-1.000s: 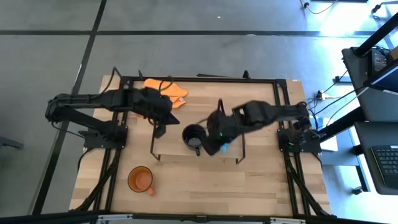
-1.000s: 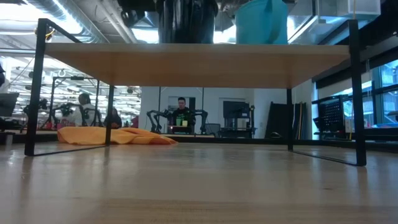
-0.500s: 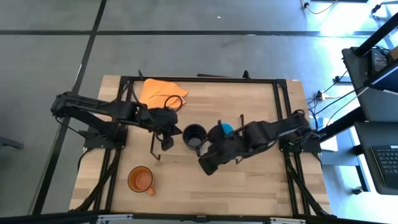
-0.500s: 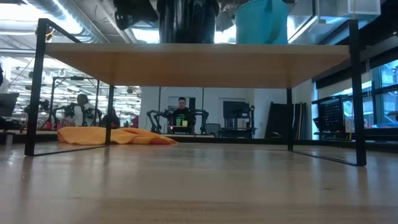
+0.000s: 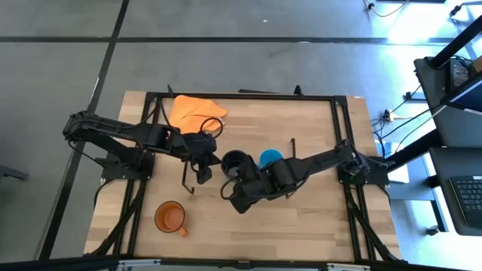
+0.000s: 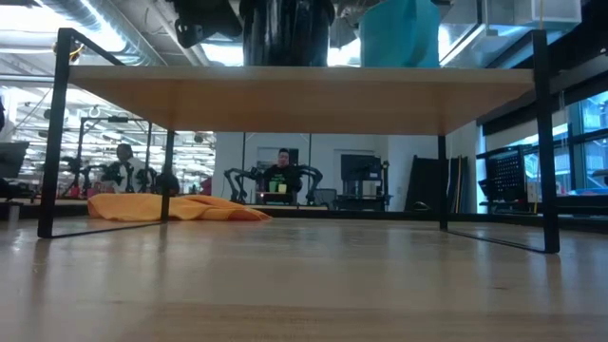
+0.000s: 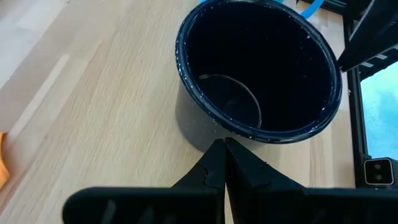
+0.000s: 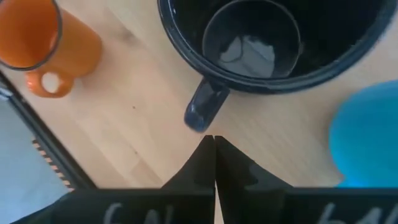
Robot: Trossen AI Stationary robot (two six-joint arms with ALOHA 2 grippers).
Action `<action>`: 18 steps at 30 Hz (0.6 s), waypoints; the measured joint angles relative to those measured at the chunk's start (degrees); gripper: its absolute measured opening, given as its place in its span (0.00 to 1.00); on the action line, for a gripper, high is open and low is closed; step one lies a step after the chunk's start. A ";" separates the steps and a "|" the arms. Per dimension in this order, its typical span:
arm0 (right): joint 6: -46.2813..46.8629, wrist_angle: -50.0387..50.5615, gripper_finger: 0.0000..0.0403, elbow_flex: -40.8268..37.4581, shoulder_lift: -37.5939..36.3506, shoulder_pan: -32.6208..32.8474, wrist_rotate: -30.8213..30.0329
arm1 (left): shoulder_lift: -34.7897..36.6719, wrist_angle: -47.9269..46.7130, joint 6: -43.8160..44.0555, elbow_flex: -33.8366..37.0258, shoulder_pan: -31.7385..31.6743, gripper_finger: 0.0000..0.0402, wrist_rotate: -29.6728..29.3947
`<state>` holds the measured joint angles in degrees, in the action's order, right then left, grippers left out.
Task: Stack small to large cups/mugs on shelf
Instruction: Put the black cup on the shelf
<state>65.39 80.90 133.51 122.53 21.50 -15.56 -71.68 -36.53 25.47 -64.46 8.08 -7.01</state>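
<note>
black mug (image 8: 261, 37) on the shelf (image 5: 218, 188), just ahead of the right pincer (image 8: 214, 146), fingers closed on nothing | left pincer (image 7: 224, 152) closed beside its wall | likely rigid, glossy, slippery: grip its handle (image 8: 204, 107) | orange mug (image 5: 171, 218) on the counter (image 5: 316, 226) apart

Orange mug (image 5: 170, 217), black mug (image 5: 235, 162), seemingly blue mug (image 5: 270, 158)

The black mug (image 7: 258, 68) looks like glossy speckled enamel, the orange mug (image 8: 43, 37) smooth and glazed. The shelf (image 6: 299, 100) is matt pale wood on thin black metal legs. The tabletop (image 6: 304, 285) shows grained wood; the orange cloth (image 6: 176, 207) lies soft and crumpled.
</note>
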 joint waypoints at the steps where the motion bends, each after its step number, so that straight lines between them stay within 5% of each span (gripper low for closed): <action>1: -0.27 -0.03 0.00 0.00 0.33 -0.16 -0.02 | 0.00 0.01 0.00 0.02 0.00 0.00 0.00; 18: -4.35 -2.93 0.02 0.04 1.56 -3.18 -0.82 | 0.00 0.42 -2.09 0.02 -2.27 0.00 -1.16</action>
<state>61.04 77.96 133.56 124.09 18.32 -16.37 -71.68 -36.11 23.38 -64.45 5.81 -8.16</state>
